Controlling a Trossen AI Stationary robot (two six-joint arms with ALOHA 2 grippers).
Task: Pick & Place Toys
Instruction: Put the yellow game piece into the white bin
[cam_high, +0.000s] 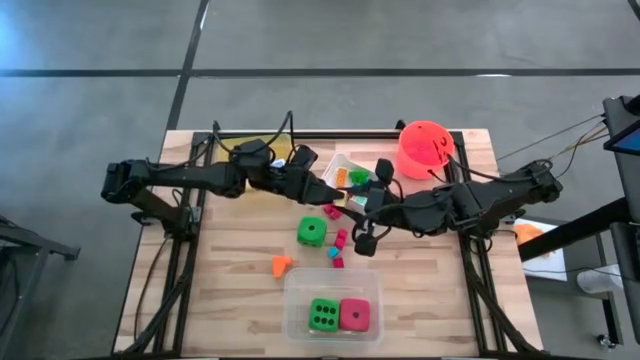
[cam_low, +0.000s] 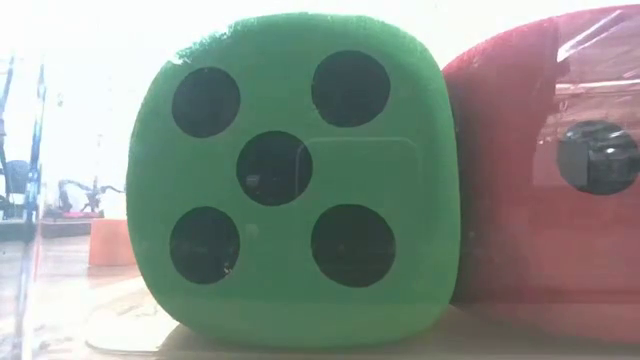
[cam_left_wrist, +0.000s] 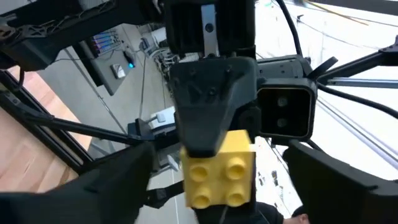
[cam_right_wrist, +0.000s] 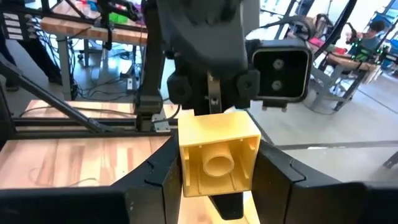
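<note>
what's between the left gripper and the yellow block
Nothing visible does. The yellow block, held in the right gripper, sits directly in front of the open left gripper.

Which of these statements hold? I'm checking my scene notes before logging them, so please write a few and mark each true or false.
1. A green die and a pink die sit side by side in the clear tub. True.
2. The yellow block lies on the table. False: it is up in the air where the left gripper and right gripper meet.
3. The bucket stands at the table's middle. False: it is near the far edge, on the right arm's side.
4. A second green die sits loose on the table, outside the tub. True.
</note>
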